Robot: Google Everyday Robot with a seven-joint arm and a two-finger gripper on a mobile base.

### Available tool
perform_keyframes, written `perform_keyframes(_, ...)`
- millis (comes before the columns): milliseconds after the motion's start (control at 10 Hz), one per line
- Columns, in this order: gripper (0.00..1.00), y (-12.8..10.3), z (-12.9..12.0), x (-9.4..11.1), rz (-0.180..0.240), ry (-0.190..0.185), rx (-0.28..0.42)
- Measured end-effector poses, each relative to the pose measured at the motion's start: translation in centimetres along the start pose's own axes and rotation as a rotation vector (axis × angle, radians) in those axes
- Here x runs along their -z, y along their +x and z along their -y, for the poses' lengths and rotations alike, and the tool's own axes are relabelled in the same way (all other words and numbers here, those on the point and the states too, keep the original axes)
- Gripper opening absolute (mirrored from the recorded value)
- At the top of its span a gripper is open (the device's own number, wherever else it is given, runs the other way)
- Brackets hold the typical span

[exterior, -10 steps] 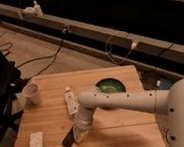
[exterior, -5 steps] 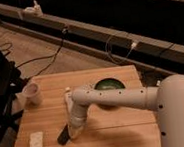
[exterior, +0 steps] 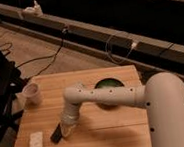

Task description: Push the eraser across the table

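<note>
Lying flat on the counter (exterior: 117, 130), the light, stiff-looking eraser (exterior: 56, 133) is being met at its right side by the gripper (exterior: 67, 129), whose state cannot be told.

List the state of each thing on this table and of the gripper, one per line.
eraser: flat on the table, gripper against it
gripper: low at the eraser's right side
white flat piece: lying flat, front left, untouched
cup: upright at left edge
green bowl: upright, partly behind the arm
table: level
</note>
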State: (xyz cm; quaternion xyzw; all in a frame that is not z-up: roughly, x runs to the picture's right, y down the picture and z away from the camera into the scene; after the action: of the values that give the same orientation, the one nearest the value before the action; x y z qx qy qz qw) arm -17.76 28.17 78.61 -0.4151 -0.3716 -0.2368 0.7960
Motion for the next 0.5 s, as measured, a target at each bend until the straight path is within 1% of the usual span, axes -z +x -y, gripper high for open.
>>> perform_keyframes(200,0.0,-1.0,1.8,-0.8,0.005,-0.004,0.042)
perform_keyframes(400,0.0,-1.8,3.3,-1.1,0.018,0.007,0.073)
perform_keyframes(500,0.0,-2.6,4.4,-1.4,0.033,0.016,0.095)
